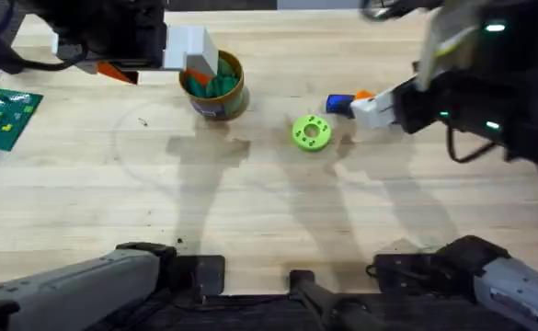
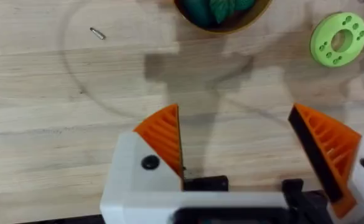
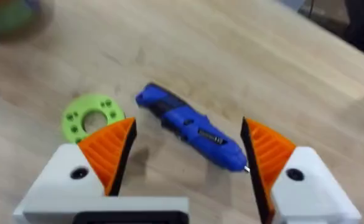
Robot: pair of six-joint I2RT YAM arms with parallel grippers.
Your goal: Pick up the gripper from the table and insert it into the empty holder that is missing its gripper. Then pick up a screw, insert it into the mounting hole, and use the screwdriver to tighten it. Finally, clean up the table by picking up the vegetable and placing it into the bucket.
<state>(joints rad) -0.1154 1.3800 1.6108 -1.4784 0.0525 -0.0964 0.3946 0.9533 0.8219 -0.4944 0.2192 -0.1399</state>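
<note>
Overhead: the bucket is sitting on the wooden worktop at about 11 o'clock from centre, with a green leafy vegetable lying inside it. The left gripper is hovering right over the bucket's far rim. The lime-green disc is lying at about 1 o'clock from centre, well apart from the bucket. The blue screwdriver is lying just beyond the disc at its 1 o'clock, partly covered by the right gripper, which is reaching in from 3 o'clock. A green circuit board is resting at the worktop's 9 o'clock edge. A small screw is lying at the bucket's 8 o'clock.

Left wrist: the left gripper is standing wide, orange ribbed pads well apart, nothing between them. The bucket, the disc and the screw are showing on the worktop beyond it.

Right wrist: the right gripper is also spread wide, pads either side of the screwdriver and not touching it. The screwdriver is lying flat, diagonal, with the disc just beside one end.
</note>
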